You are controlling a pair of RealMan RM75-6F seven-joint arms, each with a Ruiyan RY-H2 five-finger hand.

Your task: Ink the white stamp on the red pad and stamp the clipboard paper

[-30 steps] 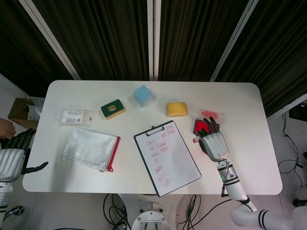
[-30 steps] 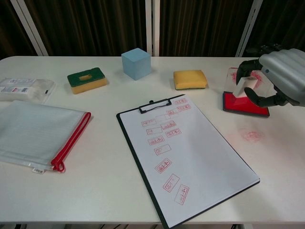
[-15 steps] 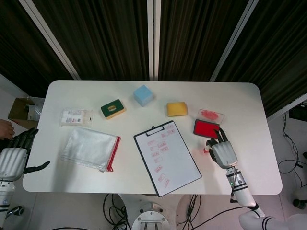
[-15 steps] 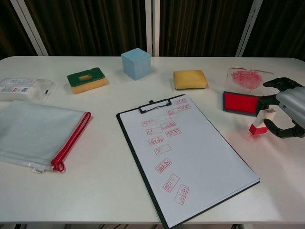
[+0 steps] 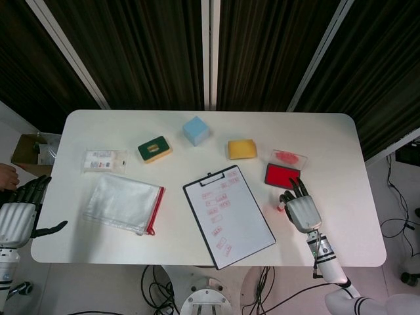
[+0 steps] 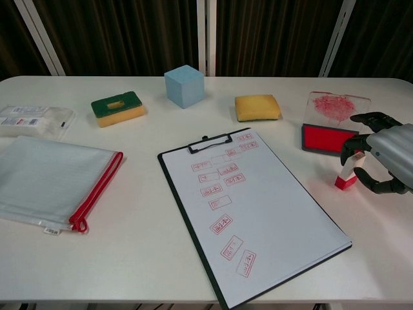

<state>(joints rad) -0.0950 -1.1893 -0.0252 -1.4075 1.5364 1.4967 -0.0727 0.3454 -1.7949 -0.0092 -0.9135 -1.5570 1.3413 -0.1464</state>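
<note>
The white stamp point(image 6: 348, 172) with a red base stands upright on the table, on a faint red smudge just right of the clipboard point(image 6: 261, 216). My right hand point(image 6: 382, 159) curls its fingers around the stamp's upper part and holds it; from the head view the stamp point(image 5: 281, 205) peeks out left of the hand point(image 5: 302, 210). The red ink pad point(image 6: 325, 139) lies open just behind the stamp, its stained clear lid point(image 6: 335, 106) beyond it. The paper point(image 5: 230, 213) bears several red prints. My left hand point(image 5: 18, 217) hangs open off the table's left edge.
A yellow sponge point(image 6: 257, 107), a blue cube point(image 6: 184, 86) and a green-topped sponge point(image 6: 117, 107) line the far side. A mesh pouch with a red zip point(image 6: 55, 182) and a wipes pack point(image 6: 33, 121) lie at the left. A person's hand point(image 5: 8, 176) shows at the far left.
My right hand carried the stamp from the red pad down to the table right of the clipboard. The stamp, tilted half a second ago, now stands upright. The left hand stayed put.
</note>
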